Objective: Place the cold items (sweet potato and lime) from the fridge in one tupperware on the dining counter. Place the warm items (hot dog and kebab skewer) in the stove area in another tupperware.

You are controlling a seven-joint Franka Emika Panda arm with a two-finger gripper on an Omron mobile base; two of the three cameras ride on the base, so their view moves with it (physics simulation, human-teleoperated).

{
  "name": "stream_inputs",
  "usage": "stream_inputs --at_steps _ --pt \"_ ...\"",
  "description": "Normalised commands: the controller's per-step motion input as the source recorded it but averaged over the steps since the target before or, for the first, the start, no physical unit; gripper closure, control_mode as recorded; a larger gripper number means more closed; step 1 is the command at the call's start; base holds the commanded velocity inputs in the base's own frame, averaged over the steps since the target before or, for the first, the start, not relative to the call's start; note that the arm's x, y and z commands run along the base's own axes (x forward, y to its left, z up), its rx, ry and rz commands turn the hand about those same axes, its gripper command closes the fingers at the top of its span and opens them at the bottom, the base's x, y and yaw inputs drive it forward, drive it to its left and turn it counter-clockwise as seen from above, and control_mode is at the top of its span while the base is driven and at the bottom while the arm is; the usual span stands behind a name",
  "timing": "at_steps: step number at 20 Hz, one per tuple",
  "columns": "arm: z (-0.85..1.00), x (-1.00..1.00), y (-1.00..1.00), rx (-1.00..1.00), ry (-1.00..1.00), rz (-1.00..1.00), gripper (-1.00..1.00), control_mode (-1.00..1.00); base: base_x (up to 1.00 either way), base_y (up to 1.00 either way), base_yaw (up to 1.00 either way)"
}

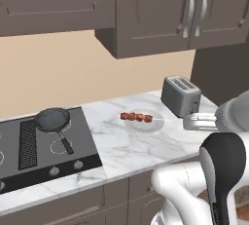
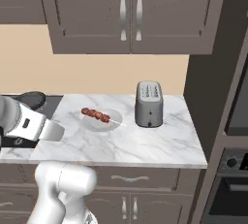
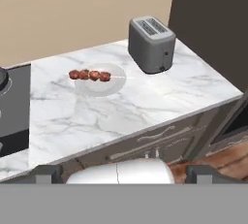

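- One thin kebab skewer (image 3: 90, 75) of reddish-brown chunks is laid flat on a pale round plate (image 3: 112, 85), its long axis running along the marble counter (image 3: 145, 102), between black cooktop (image 1: 48, 146) and grey toaster (image 3: 151, 44).
- Gripper (image 3: 123, 173) jaws are held wide apart, well short of it.

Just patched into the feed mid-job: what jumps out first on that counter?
The kebab skewer lies on a pale round plate in the middle of the marble counter, beside the black cooktop. A grey toaster stands to its right near the dark tall cabinet, and a dark pan sits on the cooktop. The gripper, open, hangs back off the counter's front edge.
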Motion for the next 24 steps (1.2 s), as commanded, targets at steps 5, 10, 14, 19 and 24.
stream_inputs --at_steps 5,10,14,19,24 --pt "0.0 0.0 0.0 0.0 0.0 0.0 -1.0 1.0 0.76 -0.15 0.25" --pt "-0.01 0.16 -0.04 0.01 0.03 0.07 -1.0 -1.0 0.62 -0.07 0.3" --pt "-0.28 0.85 -0.05 -0.03 0.32 0.3 -1.0 -1.0 0.0 0.0 0.0" --pt "-0.68 0.82 0.04 -0.22 0.37 0.33 -1.0 -1.0 0.0 0.0 0.0" --pt "-0.83 0.69 0.0 -0.05 0.08 0.32 -1.0 -1.0 0.0 0.0 0.0"
